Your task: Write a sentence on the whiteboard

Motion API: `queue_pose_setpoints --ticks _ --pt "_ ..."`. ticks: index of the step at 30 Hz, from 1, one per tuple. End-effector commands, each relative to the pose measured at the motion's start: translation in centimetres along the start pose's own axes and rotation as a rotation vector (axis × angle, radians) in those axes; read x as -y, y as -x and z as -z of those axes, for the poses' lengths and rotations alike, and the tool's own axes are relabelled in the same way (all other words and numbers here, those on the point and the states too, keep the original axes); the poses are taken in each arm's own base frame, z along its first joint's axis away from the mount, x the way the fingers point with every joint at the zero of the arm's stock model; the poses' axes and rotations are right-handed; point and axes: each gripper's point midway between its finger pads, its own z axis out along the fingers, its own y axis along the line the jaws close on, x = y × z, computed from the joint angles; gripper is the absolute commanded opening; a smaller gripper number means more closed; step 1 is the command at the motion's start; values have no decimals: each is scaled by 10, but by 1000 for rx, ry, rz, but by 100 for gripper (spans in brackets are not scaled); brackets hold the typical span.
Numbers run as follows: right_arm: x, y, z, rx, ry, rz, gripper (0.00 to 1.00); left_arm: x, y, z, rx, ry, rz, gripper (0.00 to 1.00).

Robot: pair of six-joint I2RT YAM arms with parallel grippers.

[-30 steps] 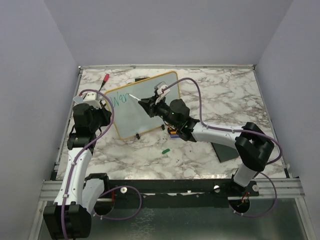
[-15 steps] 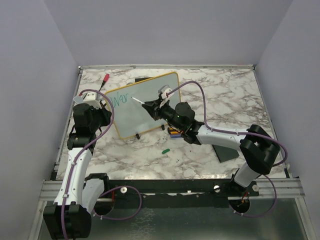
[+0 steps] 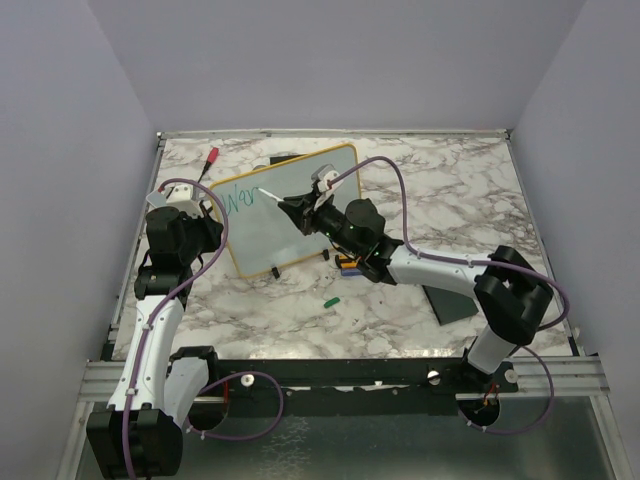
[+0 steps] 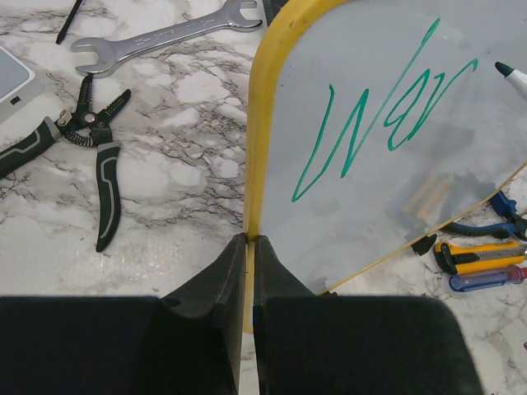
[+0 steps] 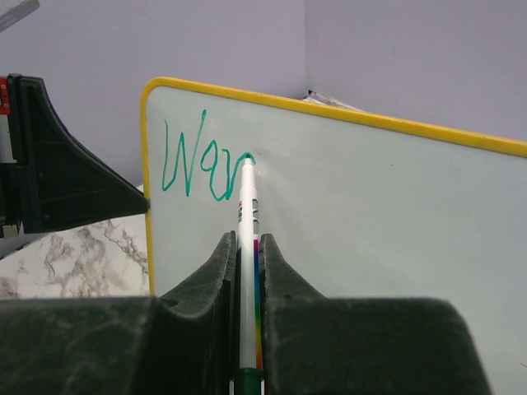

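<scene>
whiteboard face: smooth, glossy, holds soft reflections. frame: yellow plastic, smooth, low sheen. table: marble-look top, white with grey veins, polished. wrench: bare grey metal, satin. pliers: dark metal jaws, black rubbery grips. left gripper: matt black plastic, faintly grainy. marker: white plastic barrel, slick. screwdriver handle: clear blue plastic.

Half a second ago the right gripper had drawn rightward, carrying the marker tip just right of the letters. It has now moved back leftward across the whiteboard. The tip is again at the end of the sentence, near its position one second ago.
</scene>
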Motion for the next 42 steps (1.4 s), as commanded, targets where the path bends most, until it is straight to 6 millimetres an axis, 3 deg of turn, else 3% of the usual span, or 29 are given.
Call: queue_pose_setpoints --ticks 1,21,34,42 --pt "-1 -2 -5 -5 12 12 1 10 3 2 6 -45 0 8" --pt "6 -25 -7 -60 -26 5 1 10 3 2 6 -46 0 8" --pt "5 -58 14 -134 -31 -41 1 10 3 2 6 -48 0 8" --pt "7 -48 10 -105 -49 -40 1 10 2 2 4 -49 2 8"
